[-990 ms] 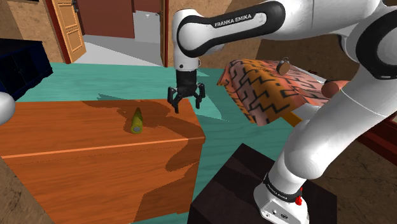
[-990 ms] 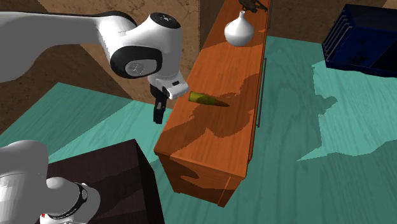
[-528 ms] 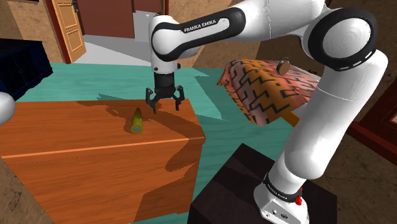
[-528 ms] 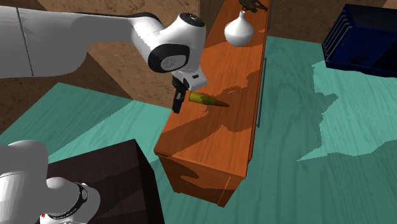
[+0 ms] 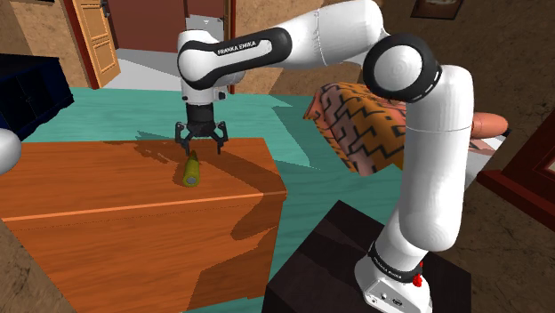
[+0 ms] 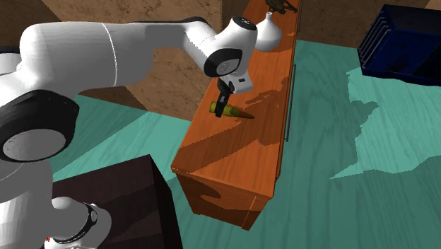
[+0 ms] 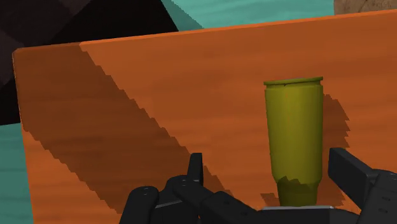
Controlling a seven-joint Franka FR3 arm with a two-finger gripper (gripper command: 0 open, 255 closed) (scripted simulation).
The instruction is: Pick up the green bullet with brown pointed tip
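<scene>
The bullet [image 5: 190, 170] [image 6: 233, 111] [image 7: 294, 143], olive green with a brown tip, lies flat on the wooden table [image 5: 107, 200] [image 6: 240, 159] [image 7: 159, 95], near the table's long edge on the arm's side. The gripper [image 5: 201, 142] [image 6: 223, 109] [image 7: 267, 160] hangs just over the bullet, pointing down. Its fingers [image 7: 348, 170] are spread wide. The bullet's body lies between them, closer to one, and neither touches it. A white vase [image 6: 267, 32] stands at the table's far end, well apart from the bullet.

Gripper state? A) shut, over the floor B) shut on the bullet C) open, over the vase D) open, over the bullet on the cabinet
D: the gripper has its fingers apart on either side of the bullet, which lies on the cabinet.
</scene>
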